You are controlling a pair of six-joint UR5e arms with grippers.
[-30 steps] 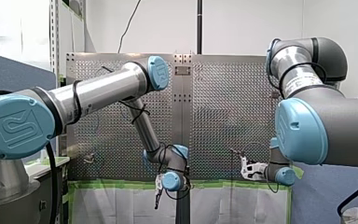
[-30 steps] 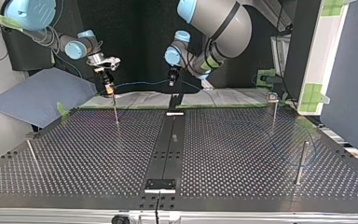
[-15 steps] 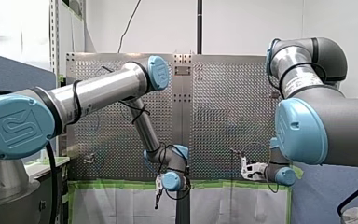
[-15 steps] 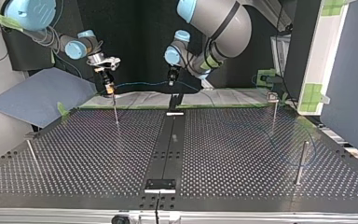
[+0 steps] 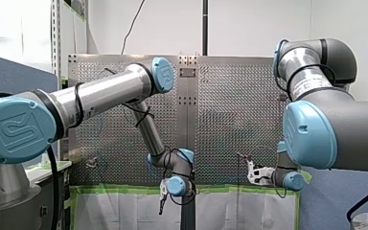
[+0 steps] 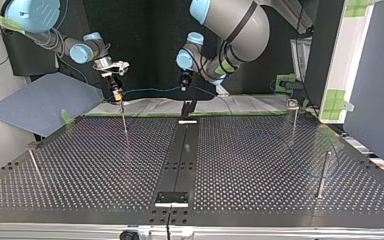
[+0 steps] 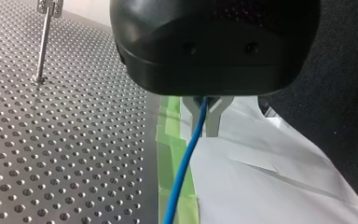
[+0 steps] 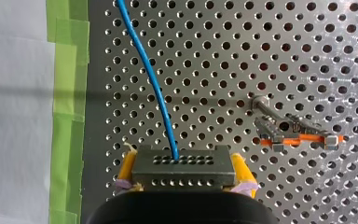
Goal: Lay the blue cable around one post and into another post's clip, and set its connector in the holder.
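Note:
The blue cable [image 7: 189, 148] runs out from between the metal fingers of my left gripper [image 7: 205, 108], which is shut on it above the green tape at the table's edge. In the top view the cable [image 6: 150, 91] hangs in a shallow span from my left gripper [image 6: 183, 86] to my right gripper [image 6: 115, 92]. My right gripper [image 8: 182, 173] has its yellow pads shut on the grey connector [image 8: 182, 164], with the cable [image 8: 151, 81] leaving it over the perforated plate. A post with an orange-marked clip [image 8: 292, 133] stands just beside the connector.
Thin posts stand on the perforated table [image 6: 260, 165]: one under my right gripper [image 6: 124, 120], others at the top view's right [image 6: 294, 120] [image 6: 322, 175] and left [image 6: 35, 167]. A black strip down the middle carries a holder [image 6: 171, 198]. White paper [image 7: 270, 177] lies beyond the tape.
My left gripper has not moved. My right arm and the connector have stayed in place.

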